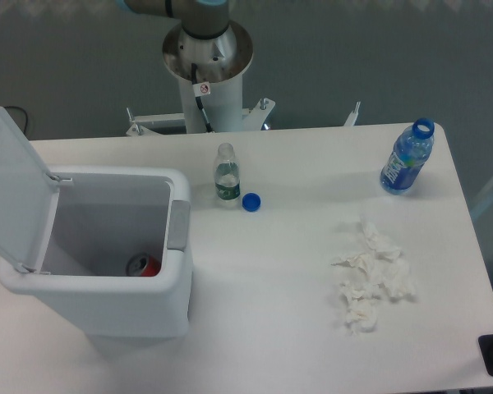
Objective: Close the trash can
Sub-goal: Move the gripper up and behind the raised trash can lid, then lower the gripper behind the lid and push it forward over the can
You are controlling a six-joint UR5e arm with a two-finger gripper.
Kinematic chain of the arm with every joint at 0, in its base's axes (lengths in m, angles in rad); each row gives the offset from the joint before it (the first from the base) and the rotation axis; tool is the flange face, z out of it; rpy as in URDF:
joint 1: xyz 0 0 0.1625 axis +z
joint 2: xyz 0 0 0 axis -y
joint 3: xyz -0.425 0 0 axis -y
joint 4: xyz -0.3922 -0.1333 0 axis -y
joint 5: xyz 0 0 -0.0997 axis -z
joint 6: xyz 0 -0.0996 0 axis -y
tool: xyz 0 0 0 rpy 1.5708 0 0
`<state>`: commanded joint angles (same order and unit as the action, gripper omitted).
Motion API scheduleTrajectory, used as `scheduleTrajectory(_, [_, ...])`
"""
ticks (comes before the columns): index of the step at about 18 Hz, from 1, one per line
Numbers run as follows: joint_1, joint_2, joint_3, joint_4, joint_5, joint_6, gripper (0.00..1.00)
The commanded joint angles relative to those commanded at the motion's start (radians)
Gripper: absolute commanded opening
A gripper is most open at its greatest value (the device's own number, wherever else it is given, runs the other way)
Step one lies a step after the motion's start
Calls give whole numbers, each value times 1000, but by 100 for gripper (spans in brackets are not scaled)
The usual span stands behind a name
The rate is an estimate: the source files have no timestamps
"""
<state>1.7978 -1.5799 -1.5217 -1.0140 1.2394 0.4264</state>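
**Q:** What stands at the left of the frame, and where is my end effector?

**A:** The trash can [99, 263] sits at the left of the table [271, 271], its lid [15, 193] raised and leaning toward the left edge, a grey latch [178, 225] on its right rim. A red can [143, 265] lies at the bottom inside. The end effector is outside the frame, so I cannot tell whether it is released or clenched; only the arm's base column [207, 70] shows at the upper centre.

**Q:** Which step is in hand?

**A:** I judge the closing not yet begun: the lid is fully up and nothing touches it. My next move calls for bringing the end effector behind the lid's upper left edge and pushing it rightward and down until it meets the latch.

**Q:** What lies to the right, and is any writing legible?

**A:** A small clear bottle [226, 175] with a dark label, a blue cap [251, 201] just beside it, crumpled tissues [370, 279] and, at the upper right, a capped blue bottle [407, 158]. Both labels are too small to read; a small sticker on the column is likewise illegible.
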Motion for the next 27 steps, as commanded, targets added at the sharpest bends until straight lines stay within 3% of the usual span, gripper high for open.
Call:
scheduleTrajectory(8, [3,-28,5,15,120,-8,100])
scheduleTrajectory(13, [8,-14,5,15,184,-60,100])
scheduleTrajectory(27, [80,-5,11,15,232,-78,100])
